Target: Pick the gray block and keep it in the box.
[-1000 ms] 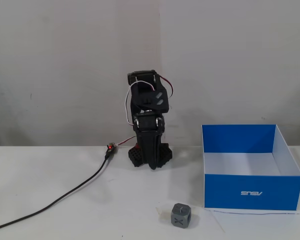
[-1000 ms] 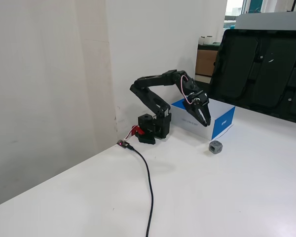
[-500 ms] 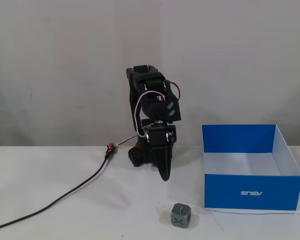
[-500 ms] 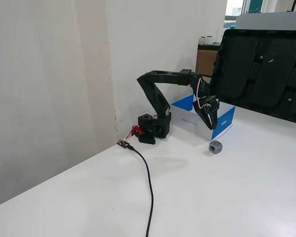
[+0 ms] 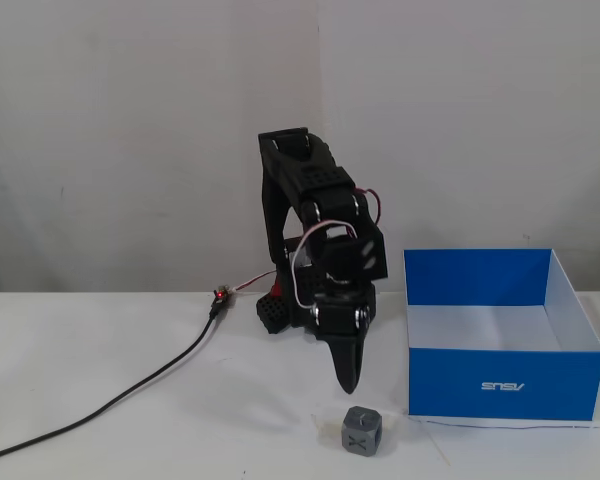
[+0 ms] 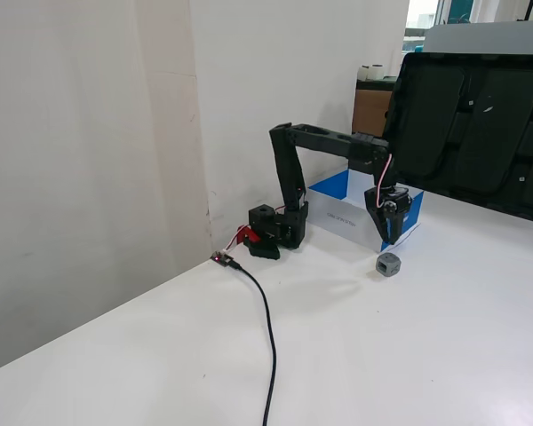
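The gray block [image 5: 361, 431] lies on the white table near the front edge, an X on its facing side, just left of the box [image 5: 500, 384]; it also shows as a small cube [image 6: 388, 264] in a fixed view. The box is blue outside with a white logo and a white floor, seen again behind the arm [image 6: 338, 217]. My black gripper [image 5: 347, 387] points straight down, hanging a little above and slightly behind the block, fingers together with nothing held. In a fixed view the gripper [image 6: 386, 245] hovers just above the block.
A black cable [image 5: 130, 393] runs from a small board with a red light [image 5: 220, 296] leftwards over the table. The arm's base [image 6: 271, 231] stands by the white wall. A black moulded panel stands behind the table.
The arm has stretched forward and down, carrying the gripper from near its base out over the gray block. The block and box have not moved.
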